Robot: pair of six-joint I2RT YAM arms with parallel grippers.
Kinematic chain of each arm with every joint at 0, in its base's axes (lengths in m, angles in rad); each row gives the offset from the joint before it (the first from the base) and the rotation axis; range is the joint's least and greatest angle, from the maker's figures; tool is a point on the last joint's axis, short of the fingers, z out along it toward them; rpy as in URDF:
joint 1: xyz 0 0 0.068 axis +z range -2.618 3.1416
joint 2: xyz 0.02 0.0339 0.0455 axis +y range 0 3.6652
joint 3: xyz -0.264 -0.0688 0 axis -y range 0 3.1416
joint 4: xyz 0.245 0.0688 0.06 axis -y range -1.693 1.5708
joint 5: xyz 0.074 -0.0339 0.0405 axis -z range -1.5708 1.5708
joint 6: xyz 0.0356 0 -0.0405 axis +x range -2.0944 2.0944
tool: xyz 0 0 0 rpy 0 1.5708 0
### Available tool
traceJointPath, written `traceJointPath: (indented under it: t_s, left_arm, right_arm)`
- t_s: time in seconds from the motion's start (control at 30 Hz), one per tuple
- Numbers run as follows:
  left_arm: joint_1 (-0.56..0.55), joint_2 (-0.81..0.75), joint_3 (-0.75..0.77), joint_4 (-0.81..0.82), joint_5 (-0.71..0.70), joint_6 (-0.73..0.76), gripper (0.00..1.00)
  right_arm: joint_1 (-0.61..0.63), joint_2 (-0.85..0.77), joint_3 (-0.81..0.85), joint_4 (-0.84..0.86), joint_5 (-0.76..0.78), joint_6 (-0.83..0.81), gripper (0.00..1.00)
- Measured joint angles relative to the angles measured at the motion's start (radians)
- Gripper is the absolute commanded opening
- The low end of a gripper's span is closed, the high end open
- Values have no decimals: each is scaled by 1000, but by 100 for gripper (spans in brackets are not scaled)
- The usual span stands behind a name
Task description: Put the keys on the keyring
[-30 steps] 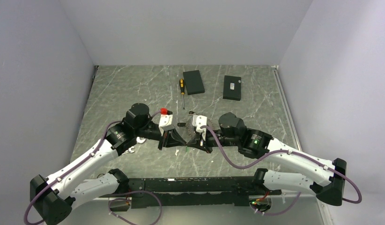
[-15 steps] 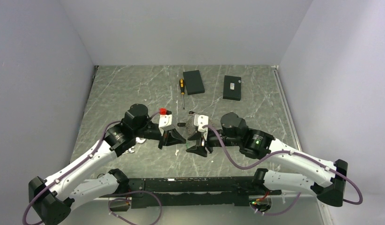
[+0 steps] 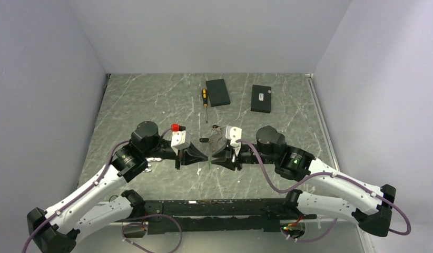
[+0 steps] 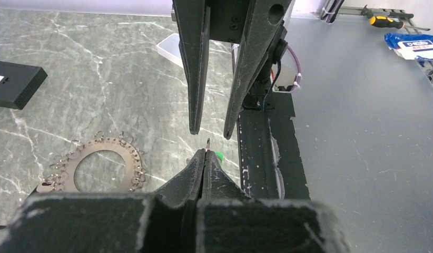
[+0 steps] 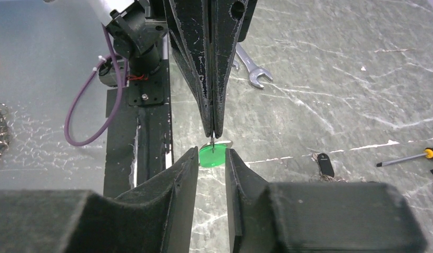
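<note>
Top view: both arms meet at frame centre, fingertips nose to nose, just above the black base rail [image 3: 219, 206] that runs along the lower frame

Room: the marble table [image 3: 130, 100] lies bare across the upper left and along the right side. Walls close it at top, left and right. In the upper centre sit the left black box [image 3: 218, 92], the right black box [image 3: 261, 98] and a screwdriver [image 3: 205, 97], all well apart from the fingers. The rail edge runs just right of the fingertips in the left wrist view and just left of them in the right wrist view

Left gripper [image 4: 205, 157]: fingers pressed together, pinching the thin wire loop of a green tag [image 5: 210, 156]. The tag shows just under those tips, centre of the right wrist view

Right gripper [image 5: 211, 152]: fingers parted, one on each side of the tag. The tag fills nearly the whole gap; cannot tell whether it touches either finger

Keyring [image 4: 134, 167]: flat on the marble, lower left of the left wrist view, near the left fingers but apart from them, with nothing gripping it. Small metal pieces are strung round its rim, too small to tell apart

Dark-headed key [image 5: 324, 164]: flat on the table, right of centre in the right wrist view, apart from both grippers

Spanner [image 5: 251, 67]: on the marble in the upper centre of that view, beside the left gripper's fingers
</note>
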Motion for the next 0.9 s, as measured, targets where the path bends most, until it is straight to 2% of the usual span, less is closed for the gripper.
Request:
traceJointPath:
  t_s: [0.17, 0.33, 0.9]
  left_arm:
    - [0, -1, -2, 11, 0, -12, 0]
    - [0, -1, -6, 30, 0, -16, 0]
    - [0, 10, -6, 36, 12, -16, 0]
  right_arm:
    - [0, 14, 1, 0, -8, 0, 25]
    - [-1, 31, 1, 0, -19, 0, 17]
    - [-1, 32, 1, 2, -21, 0, 15]
